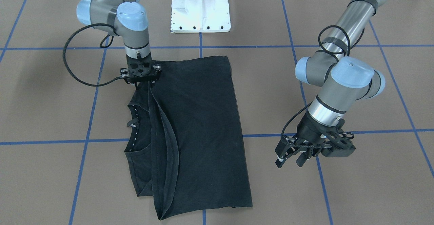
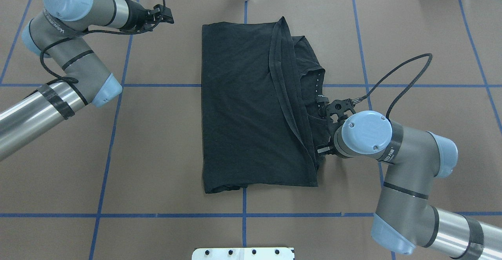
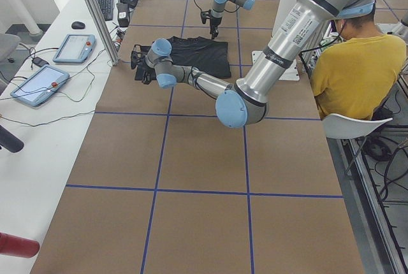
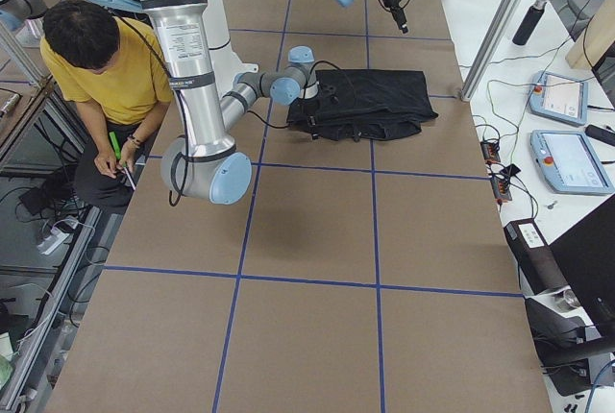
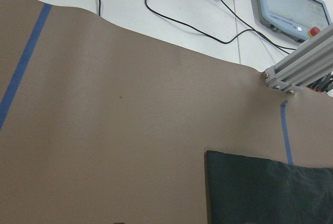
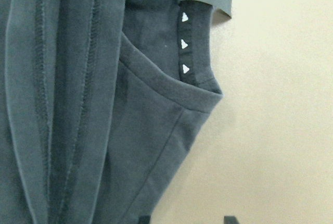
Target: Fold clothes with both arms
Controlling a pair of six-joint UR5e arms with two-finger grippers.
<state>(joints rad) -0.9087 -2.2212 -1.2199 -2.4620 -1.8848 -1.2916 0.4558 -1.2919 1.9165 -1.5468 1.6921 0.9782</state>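
The black T-shirt (image 1: 203,123) is lying folded flat on the brown bench (image 1: 339,191), in the middle between the 2 arms and just in front of the white base pedestal (image 1: 200,11). Its collar (image 1: 134,123) is facing the robot's right side, and a folded-over layer with a stitched hem is lying just beside the collar opening.

The right end effector (image 1: 141,79) is pointing straight down at the shirt's corner nearest the pedestal, on the collar side. Whether it is touching the fabric is not clear. In the right wrist view its fingertips (image 6: 228,220) are only just showing at the bottom edge. They are standing apart, with the shirt's shoulder edge and bare bench between them, and are gripping nothing.

The left end effector (image 1: 290,160) is hovering over bare bench, well apart from the shirt on the robot's left. Its 2 fingers are spread wide and carrying nothing. In the left wrist view, 1 corner of the shirt is showing at the lower right.
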